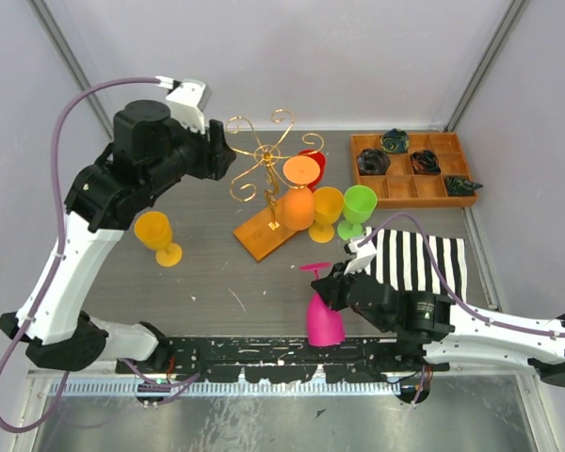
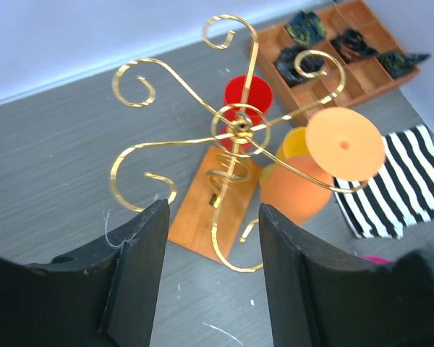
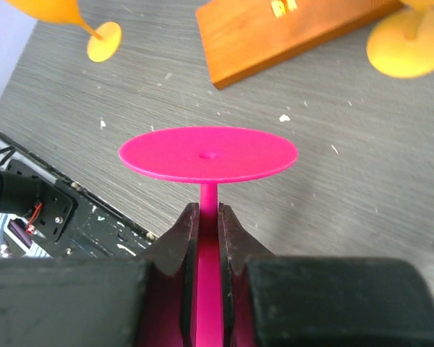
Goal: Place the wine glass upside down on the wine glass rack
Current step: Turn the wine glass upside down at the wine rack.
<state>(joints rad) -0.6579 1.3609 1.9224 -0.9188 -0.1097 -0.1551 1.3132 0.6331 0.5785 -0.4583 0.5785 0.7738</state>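
Note:
The gold wire wine glass rack (image 1: 257, 153) stands on its wooden base (image 1: 266, 234) mid-table. An orange wine glass (image 1: 298, 205) hangs upside down from one of its arms, round foot (image 2: 345, 143) uppermost. My left gripper (image 1: 222, 156) hovers just left of the rack, open, with nothing between its fingers (image 2: 146, 246); the rack (image 2: 239, 130) shows beyond them. Near the front edge, a magenta wine glass (image 1: 324, 318) is upside down. My right gripper (image 3: 209, 214) is shut on its stem, just below the foot (image 3: 208, 153).
Red (image 1: 314, 158), yellow (image 1: 327, 211) and green (image 1: 359, 206) glasses stand right of the rack. An amber glass (image 1: 156, 235) stands at the left. A compartmented wooden tray (image 1: 412, 169) sits back right, and a striped cloth (image 1: 424, 260) lies in front of it.

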